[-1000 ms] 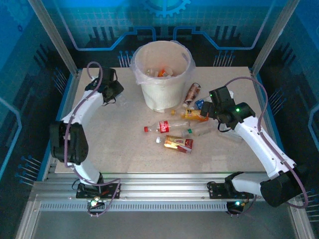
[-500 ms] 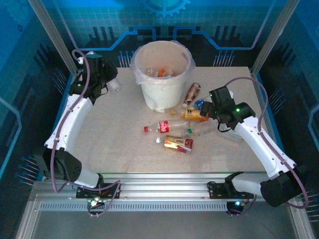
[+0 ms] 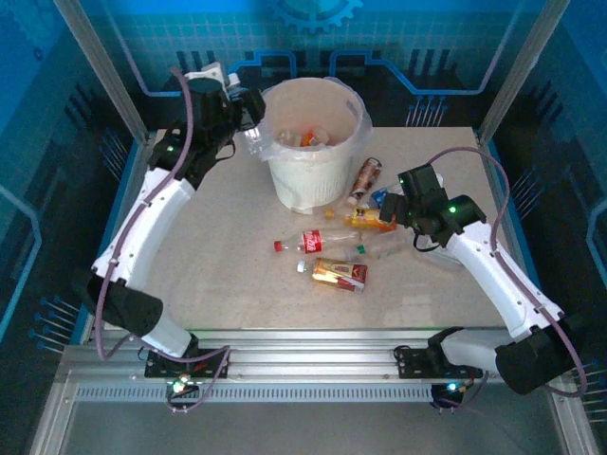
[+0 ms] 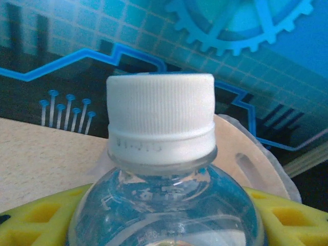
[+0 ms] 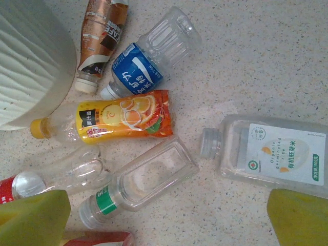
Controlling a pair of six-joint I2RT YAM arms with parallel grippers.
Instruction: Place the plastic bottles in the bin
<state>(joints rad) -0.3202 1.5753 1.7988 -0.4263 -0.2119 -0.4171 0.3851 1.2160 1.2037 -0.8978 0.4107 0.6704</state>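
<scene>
Left gripper [image 3: 245, 109] is half-closed on a clear white-capped bottle [image 4: 164, 189], up at the left rim of the bin [image 3: 313, 185]. Right gripper [image 3: 398, 202] is wide open and empty over the loose bottles [image 5: 123, 120]. They look light, thin-walled and slick (grab mid-body, gently). The held bottle's lower body is cut off in the wrist view.

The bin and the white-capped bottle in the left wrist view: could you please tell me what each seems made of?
The bin looks like opaque white plastic, matte, its wall faintly ribbed; the bag lining it seems thin translucent film, crinkled at the rim. The white-capped bottle is probably clear glossy plastic: see-through, with highlights. Its cap looks like opaque white plastic, finely ridged.
</scene>
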